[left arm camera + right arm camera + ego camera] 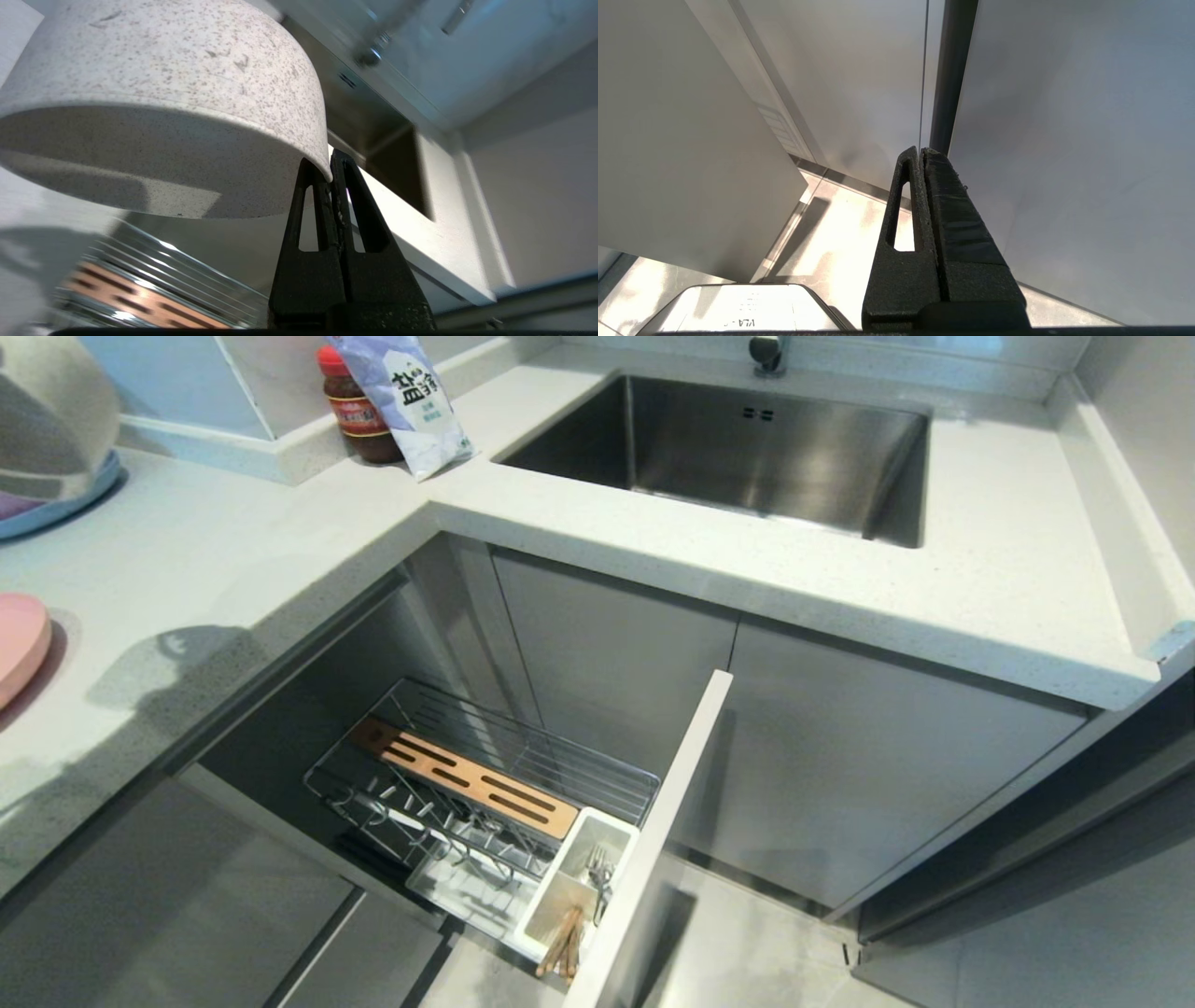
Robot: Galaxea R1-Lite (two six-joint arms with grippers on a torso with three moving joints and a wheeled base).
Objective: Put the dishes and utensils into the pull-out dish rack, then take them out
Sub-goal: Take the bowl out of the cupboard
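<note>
The pull-out dish rack (pixel 597 770) stands drawn out below the counter, its pale panel front (pixel 667 831) facing right. In its white cutlery holder (pixel 546 905) stand the silver fork (pixel 597 873) and the wooden chopsticks (pixel 563 943). The pink plate (pixel 19 644) lies on the counter at the far left edge. My left gripper (pixel 329 168) is shut on the rim of the cream speckled bowl (pixel 154 84), held mouth-down in the air above the counter; the bowl (pixel 47 411) fills the head view's top left corner. My right gripper (pixel 920 151) hangs shut and empty beside cabinet fronts.
A steel sink (pixel 747 448) with a tap (pixel 767 353) is set in the counter behind the rack. A red-lidded jar (pixel 359 411) and a salt bag (pixel 406 397) stand in the corner. A blue rim (pixel 65 504) shows under the bowl at far left.
</note>
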